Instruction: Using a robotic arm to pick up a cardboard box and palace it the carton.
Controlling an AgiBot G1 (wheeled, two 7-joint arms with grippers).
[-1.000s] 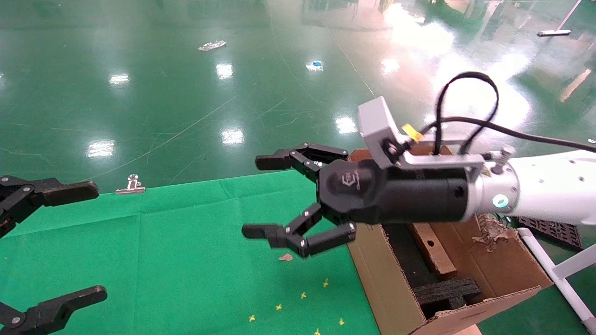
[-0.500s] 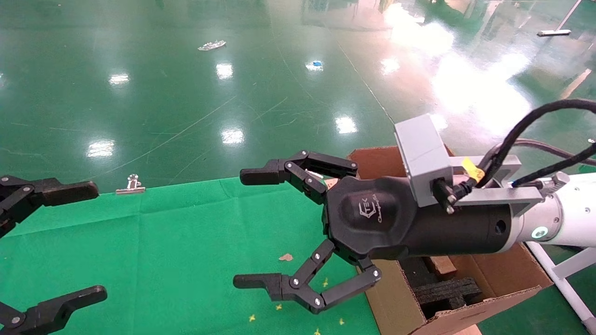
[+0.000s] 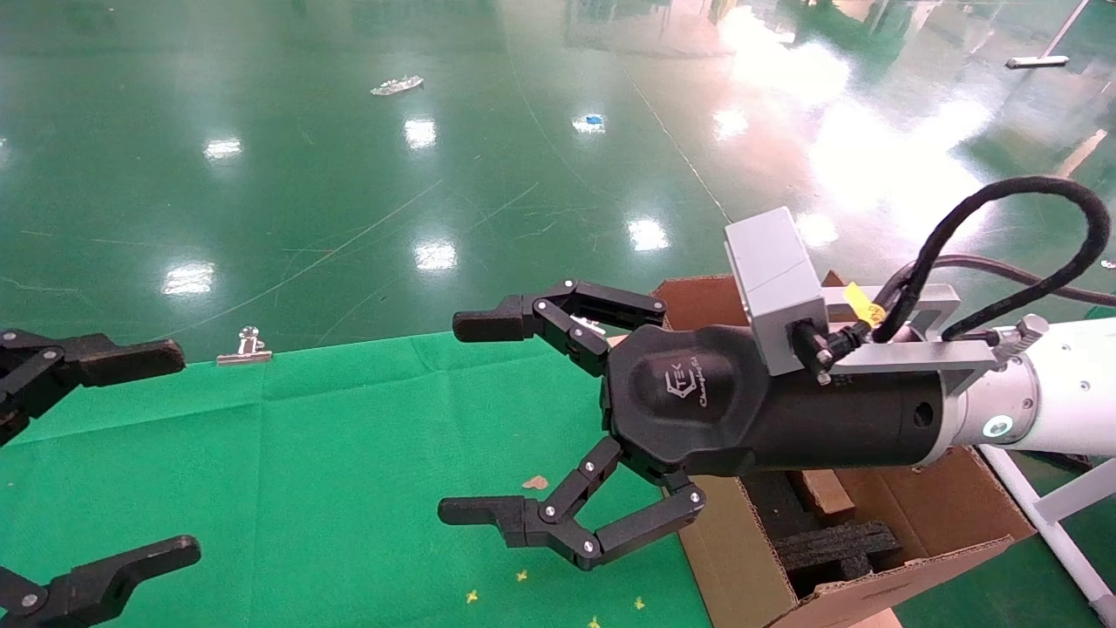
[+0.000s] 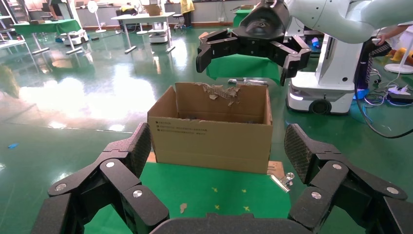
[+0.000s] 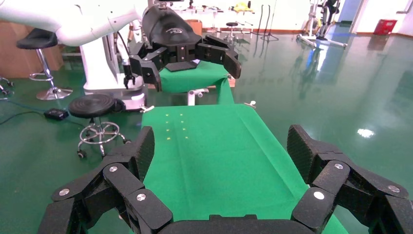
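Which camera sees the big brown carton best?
The left wrist view: the carton shows whole, beyond the table. The head view shows only part of it, behind the right gripper. The right wrist view misses it.

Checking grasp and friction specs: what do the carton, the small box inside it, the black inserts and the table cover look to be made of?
Carton: tan corrugated cardboard, matte; fluting shows along cut edges, one flap torn.
Cardboard box: brown cardboard; mostly hidden behind the right gripper, so finish unclear.
Inserts: black, coarse, porous-looking, probably foam.
Table cover: green cloth, matte, with fold creases.
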